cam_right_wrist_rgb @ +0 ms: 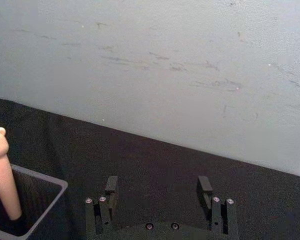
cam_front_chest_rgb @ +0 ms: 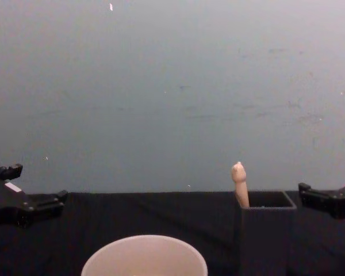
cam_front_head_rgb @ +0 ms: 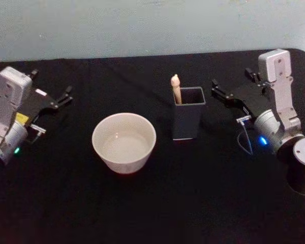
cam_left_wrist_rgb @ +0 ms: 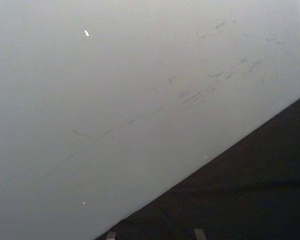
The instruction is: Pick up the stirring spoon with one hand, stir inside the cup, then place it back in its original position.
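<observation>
The stirring spoon point(cam_front_head_rgb: 176, 89) stands upright in the dark square holder point(cam_front_head_rgb: 189, 120), its beige knobbed handle sticking out at the holder's left corner; its bowl is hidden inside. The pale round cup point(cam_front_head_rgb: 124, 142) sits left of the holder, nearer to me. To the right of the holder my right gripper point(cam_front_head_rgb: 233, 84) hovers open and holds nothing. In the right wrist view the spoon point(cam_right_wrist_rgb: 2, 175) and the holder rim point(cam_right_wrist_rgb: 47, 181) lie off to one side of the open right gripper point(cam_right_wrist_rgb: 157, 187). My left gripper point(cam_front_head_rgb: 53, 84) stays parked open at the far left.
Black cloth point(cam_front_head_rgb: 157, 208) covers the table, and a pale wall point(cam_front_head_rgb: 142, 25) rises right behind its far edge. The right arm's round grey joint point(cam_front_head_rgb: 304, 152) sits at the right edge. Bare cloth lies between the cup and the left arm.
</observation>
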`<action>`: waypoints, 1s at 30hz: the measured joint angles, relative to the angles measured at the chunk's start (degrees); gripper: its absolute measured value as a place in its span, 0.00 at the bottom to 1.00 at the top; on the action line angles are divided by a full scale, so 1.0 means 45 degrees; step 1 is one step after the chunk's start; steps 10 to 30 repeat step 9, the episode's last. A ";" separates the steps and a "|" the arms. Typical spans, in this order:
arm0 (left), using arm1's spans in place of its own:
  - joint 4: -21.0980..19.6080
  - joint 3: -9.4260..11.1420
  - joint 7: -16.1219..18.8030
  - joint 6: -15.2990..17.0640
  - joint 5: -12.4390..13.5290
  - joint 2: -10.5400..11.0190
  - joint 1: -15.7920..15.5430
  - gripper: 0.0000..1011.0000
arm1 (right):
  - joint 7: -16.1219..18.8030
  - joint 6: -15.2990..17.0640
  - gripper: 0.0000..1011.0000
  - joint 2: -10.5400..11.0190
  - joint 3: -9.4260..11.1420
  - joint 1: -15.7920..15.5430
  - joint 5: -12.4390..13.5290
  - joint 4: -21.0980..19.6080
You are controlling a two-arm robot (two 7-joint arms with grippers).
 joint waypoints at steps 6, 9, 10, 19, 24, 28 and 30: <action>0.0000 0.0000 0.0000 0.0000 0.0000 0.0001 0.0000 0.99 | 0.0000 0.0000 0.99 0.0000 0.0000 0.0000 0.0000 0.0000; 0.0000 0.0000 0.0000 0.0000 0.0000 0.0000 0.0001 0.99 | 0.0000 0.0001 0.99 0.0000 0.0000 0.0000 -0.0001 0.0000; 0.0000 0.0000 0.0000 0.0000 0.0000 0.0000 0.0001 0.99 | 0.0000 0.0001 0.99 0.0000 0.0000 0.0000 -0.0001 0.0000; 0.0000 0.0000 0.0000 0.0000 0.0000 0.0000 0.0001 0.99 | 0.0000 0.0001 0.99 0.0000 0.0000 0.0000 -0.0001 0.0000; 0.0000 0.0000 0.0000 0.0000 0.0000 0.0000 0.0001 0.99 | 0.0000 0.0001 0.99 0.0000 0.0000 0.0000 -0.0001 0.0000; 0.0000 0.0000 0.0000 0.0000 0.0000 0.0000 0.0001 0.99 | 0.0000 0.0001 0.99 0.0000 0.0000 0.0000 -0.0001 0.0000; 0.0000 0.0000 0.0000 0.0000 0.0000 0.0000 0.0001 0.99 | 0.0000 0.0001 0.99 0.0000 0.0000 0.0000 -0.0001 0.0000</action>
